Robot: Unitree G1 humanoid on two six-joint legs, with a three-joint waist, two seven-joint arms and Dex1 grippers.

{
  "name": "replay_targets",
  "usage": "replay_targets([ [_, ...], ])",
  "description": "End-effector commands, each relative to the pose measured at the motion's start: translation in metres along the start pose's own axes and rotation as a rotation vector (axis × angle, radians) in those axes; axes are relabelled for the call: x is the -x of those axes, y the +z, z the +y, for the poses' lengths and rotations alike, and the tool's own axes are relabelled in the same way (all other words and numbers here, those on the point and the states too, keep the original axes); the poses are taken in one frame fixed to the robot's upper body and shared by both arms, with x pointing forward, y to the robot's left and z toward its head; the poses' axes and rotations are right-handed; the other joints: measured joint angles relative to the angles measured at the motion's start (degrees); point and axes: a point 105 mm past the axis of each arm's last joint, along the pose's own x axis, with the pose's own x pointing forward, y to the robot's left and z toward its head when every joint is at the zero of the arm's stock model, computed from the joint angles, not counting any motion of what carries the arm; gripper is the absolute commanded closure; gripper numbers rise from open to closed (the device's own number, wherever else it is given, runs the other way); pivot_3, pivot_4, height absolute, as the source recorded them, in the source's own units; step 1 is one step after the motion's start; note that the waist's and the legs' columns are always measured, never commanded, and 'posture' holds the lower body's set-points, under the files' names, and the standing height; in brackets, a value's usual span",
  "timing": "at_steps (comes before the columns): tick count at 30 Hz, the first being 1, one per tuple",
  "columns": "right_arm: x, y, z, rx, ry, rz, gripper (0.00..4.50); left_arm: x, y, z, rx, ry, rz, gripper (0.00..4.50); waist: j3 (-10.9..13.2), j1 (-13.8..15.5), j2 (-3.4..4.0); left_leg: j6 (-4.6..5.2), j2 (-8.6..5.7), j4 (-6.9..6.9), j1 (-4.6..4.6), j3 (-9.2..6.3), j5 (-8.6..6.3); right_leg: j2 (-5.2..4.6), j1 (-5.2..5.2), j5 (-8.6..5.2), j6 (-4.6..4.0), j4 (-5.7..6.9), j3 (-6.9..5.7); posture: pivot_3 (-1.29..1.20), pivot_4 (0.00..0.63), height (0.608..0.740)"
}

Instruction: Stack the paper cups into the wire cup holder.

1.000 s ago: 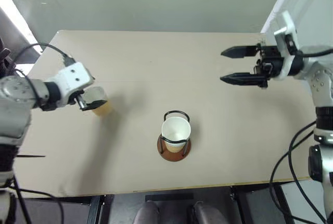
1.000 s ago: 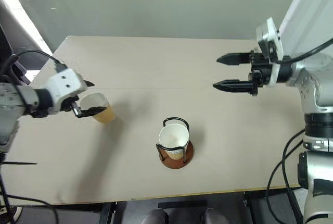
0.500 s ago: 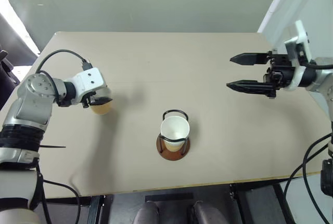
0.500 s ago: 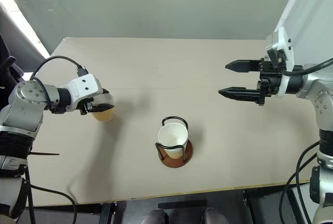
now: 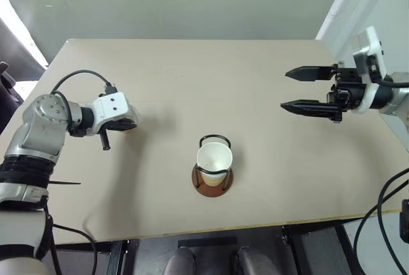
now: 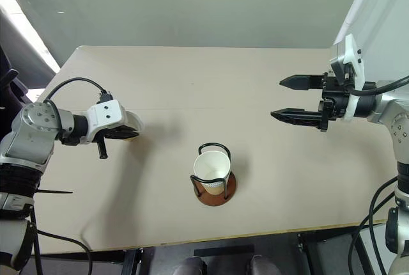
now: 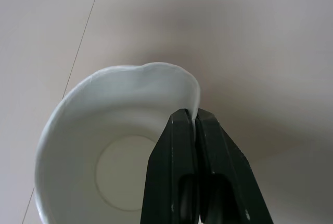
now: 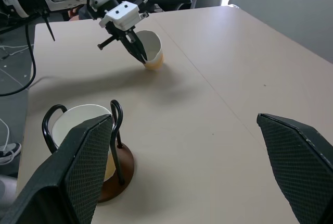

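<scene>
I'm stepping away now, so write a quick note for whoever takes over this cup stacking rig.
Left end effector: shut, pinching the rim of a paper cup that stands on the table, out to the left of the holder.
Right end effector: open, empty, above the table's right side.
Wire cup holder: near the front middle, with a cup in it.
Done: cup in holder, next cup gripped.
Left: carry the gripped cup over and nest it inside.

No text, label, brand, number or sign can be read anywhere.
</scene>
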Motion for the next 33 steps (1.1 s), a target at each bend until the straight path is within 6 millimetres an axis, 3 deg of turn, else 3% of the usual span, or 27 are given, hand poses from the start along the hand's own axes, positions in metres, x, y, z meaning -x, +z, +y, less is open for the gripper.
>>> replay_targets([
  [1, 0.003, 0.012, 0.001, 0.061, -0.012, -0.018, 0.00, 0.019, 0.007, 0.013, -0.031, 0.066, -0.008, 4.46, 0.0, 0.0, 0.00, 0.00, 0.00, 0.00, 0.00, 0.00, 0.00, 0.00, -0.01, 0.00, 0.00, 0.00, 0.00, 0.00, 0.150, 0.740],
  [4, 0.003, 0.010, 0.000, 0.062, -0.010, -0.010, 0.00, 0.037, 0.032, 0.026, -0.045, 0.119, -0.104, 4.46, 0.0, 0.0, -0.01, 0.00, 0.00, 0.00, -0.05, 0.00, 0.00, 0.00, -0.05, 0.00, 0.00, -0.01, 0.00, 0.00, 0.150, 0.740],
  [7, 0.002, 0.009, -0.001, 0.065, -0.013, -0.007, 0.00, 0.052, 0.058, 0.026, -0.059, 0.101, -0.207, 4.46, 0.0, 0.1, -0.04, 0.00, 0.00, 0.01, -0.10, 0.00, 0.00, 0.00, -0.08, 0.00, 0.01, -0.01, -0.01, 0.00, 0.150, 0.740],
  [10, 0.003, 0.010, -0.002, 0.068, -0.016, -0.009, 0.00, 0.064, 0.079, 0.015, -0.080, 0.032, -0.306, 4.46, 0.0, 0.1, -0.03, 0.00, -0.03, 0.01, -0.10, 0.01, 0.00, 0.00, -0.06, 0.00, 0.02, -0.03, -0.01, 0.00, 0.150, 0.740],
  [13, 0.003, 0.010, -0.002, 0.077, -0.017, -0.008, 0.00, 0.079, 0.109, -0.011, -0.100, -0.141, -0.477, 4.46, 0.0, 0.1, -0.04, 0.00, -0.02, 0.00, -0.10, 0.02, 0.00, 0.00, -0.08, 0.00, 0.02, -0.01, -0.01, 0.00, 0.150, 0.740],
  [16, 0.003, 0.008, 0.002, 0.086, -0.016, -0.006, 0.00, 0.076, 0.131, -0.037, -0.126, -0.301, -0.575, 4.46, 0.0, 0.2, -0.03, 0.00, -0.02, 0.01, -0.10, 0.05, 0.00, 0.00, -0.07, 0.00, 0.03, 0.00, 0.00, 0.00, 0.150, 0.740],
  [18, 0.003, 0.006, 0.005, 0.093, -0.016, 0.000, 0.00, 0.073, 0.141, -0.044, -0.145, -0.353, -0.607, 4.46, 0.0, 0.3, -0.03, 0.00, -0.02, 0.04, -0.07, 0.04, 0.00, -0.01, -0.03, 0.00, 0.02, 0.01, -0.01, 0.00, 0.150, 0.740],
  [24, 0.006, 0.005, 0.013, 0.102, -0.035, 0.007, 0.00, 0.070, 0.171, -0.044, -0.255, -0.430, -0.681, 4.46, 0.0, 0.5, -0.03, 0.12, -0.01, 0.34, -0.09, 0.04, -0.07, -0.01, 0.04, 0.05, 0.13, 0.06, 0.00, 0.00, 0.150, 0.740],
  [28, 0.010, -0.001, 0.025, 0.082, -0.019, 0.045, 0.00, 0.081, 0.199, -0.037, -0.336, -0.466, -0.772, 4.46, 0.0, 0.7, -0.03, 0.33, -0.02, 0.61, -0.13, 0.04, -0.19, -0.02, 0.19, 0.04, 0.20, 0.00, 0.00, 0.00, 0.150, 0.740],
  [33, 0.011, -0.007, 0.045, 0.101, 0.052, 0.093, 0.00, 0.090, 0.221, -0.063, -0.411, -0.643, -0.863, 4.46, 0.0, 0.6, -0.02, 0.49, -0.07, 0.75, -0.21, 0.17, -0.30, -0.06, 0.20, -0.02, 0.33, -0.05, 0.08, 0.00, 0.150, 0.740],
])
